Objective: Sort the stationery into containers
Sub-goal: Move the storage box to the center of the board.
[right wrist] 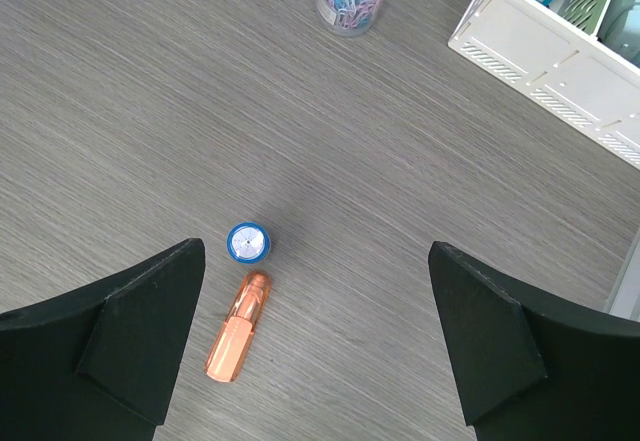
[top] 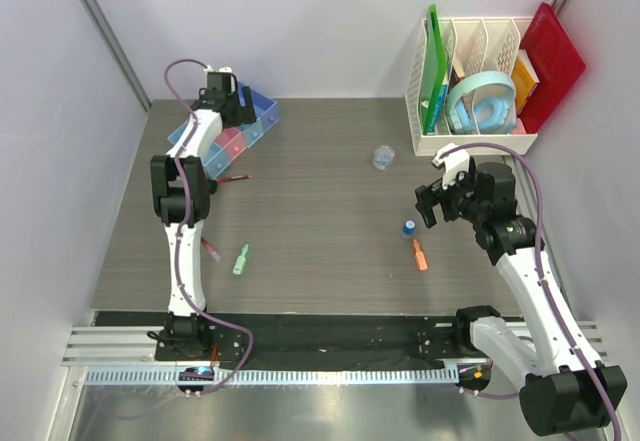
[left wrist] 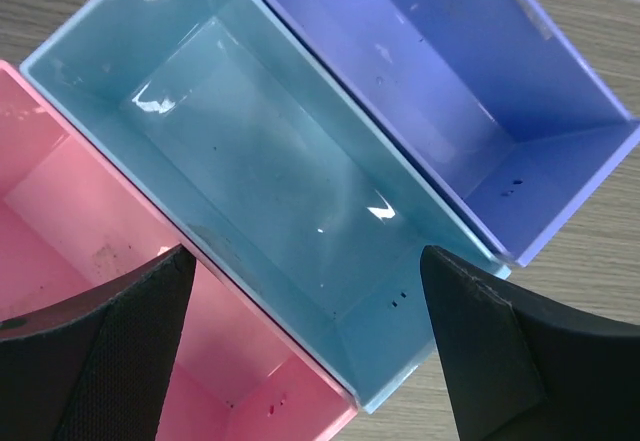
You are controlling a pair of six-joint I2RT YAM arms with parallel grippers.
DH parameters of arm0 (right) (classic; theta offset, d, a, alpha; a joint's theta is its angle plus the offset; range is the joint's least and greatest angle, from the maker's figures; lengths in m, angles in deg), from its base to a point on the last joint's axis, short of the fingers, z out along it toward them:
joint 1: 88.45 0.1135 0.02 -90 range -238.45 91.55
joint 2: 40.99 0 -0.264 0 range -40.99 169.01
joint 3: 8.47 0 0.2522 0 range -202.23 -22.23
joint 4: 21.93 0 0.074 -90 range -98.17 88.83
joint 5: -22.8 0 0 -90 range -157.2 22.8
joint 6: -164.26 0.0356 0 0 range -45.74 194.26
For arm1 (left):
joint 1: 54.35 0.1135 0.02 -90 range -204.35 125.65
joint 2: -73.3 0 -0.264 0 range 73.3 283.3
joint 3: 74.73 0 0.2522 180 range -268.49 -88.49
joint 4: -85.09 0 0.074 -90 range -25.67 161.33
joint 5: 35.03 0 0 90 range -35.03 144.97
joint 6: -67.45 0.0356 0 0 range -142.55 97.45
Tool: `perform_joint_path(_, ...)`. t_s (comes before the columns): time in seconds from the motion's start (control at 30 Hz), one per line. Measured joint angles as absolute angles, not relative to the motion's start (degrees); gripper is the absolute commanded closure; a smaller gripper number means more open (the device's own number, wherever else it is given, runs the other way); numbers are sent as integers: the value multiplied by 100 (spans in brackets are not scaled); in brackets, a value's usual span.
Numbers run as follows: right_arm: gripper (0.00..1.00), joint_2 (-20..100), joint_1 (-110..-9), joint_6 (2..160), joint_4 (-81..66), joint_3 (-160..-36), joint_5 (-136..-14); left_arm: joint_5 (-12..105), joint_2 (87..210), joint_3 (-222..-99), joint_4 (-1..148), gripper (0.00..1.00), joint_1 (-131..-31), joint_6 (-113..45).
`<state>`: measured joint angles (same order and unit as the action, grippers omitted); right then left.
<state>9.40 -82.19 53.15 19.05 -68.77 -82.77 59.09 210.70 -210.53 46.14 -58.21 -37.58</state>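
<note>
Left end effector (left wrist: 305, 261), spread, over light-blue plastic bin (left wrist: 260, 151); right end effector (right wrist: 315, 251), spread. Translucent orange marker (right wrist: 235, 341) at its 7 o'clock.

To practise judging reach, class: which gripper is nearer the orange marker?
Right. The right gripper hovers just beyond the orange marker, slightly to its right. The left gripper is far across the table, over the row of bins.

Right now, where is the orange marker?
In the top view, the orange marker lies right of centre, just below the blue-capped piece, near the right gripper.
</note>
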Motion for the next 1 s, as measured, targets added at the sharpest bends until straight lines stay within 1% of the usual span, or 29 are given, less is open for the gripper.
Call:
perform_joint_path(0.13,0,897,-8219,5315,1896,-6877,-8277,6095,21083,-21066,4516,9,-5917,-3734)
perform_joint_path(0.23,0,897,-8219,5315,1894,-6877,-8275,6189,21083,-21062,4531,14,-5963,-3703)
perform_joint_path(0.27,0,897,-8219,5315,1890,-6877,-8275,6198,21083,-21062,4533,22,-5972,-3686)
perform_joint_path(0.3,1,897,-8219,5315,1890,-6877,-8275,6196,21083,-21062,4535,27,-5980,-3668)
perform_joint_path(0.37,0,897,-8219,5315,1887,-6877,-8275,6187,21083,-21057,4511,34,-5998,-3581)
perform_joint_path(0.4,0,897,-8219,5315,1887,-6877,-8275,6191,21085,-21055,4498,35,-6011,-3539)
perform_joint_path(0.63,0,897,-8219,5318,1885,-6877,-8273,6224,21129,-21055,4498,34,-6256,-3168)
perform_joint_path(1.0,1,899,-8219,5328,1883,-6877,-8233,6010,21171,-21055,4551,33,-7047,-2344)
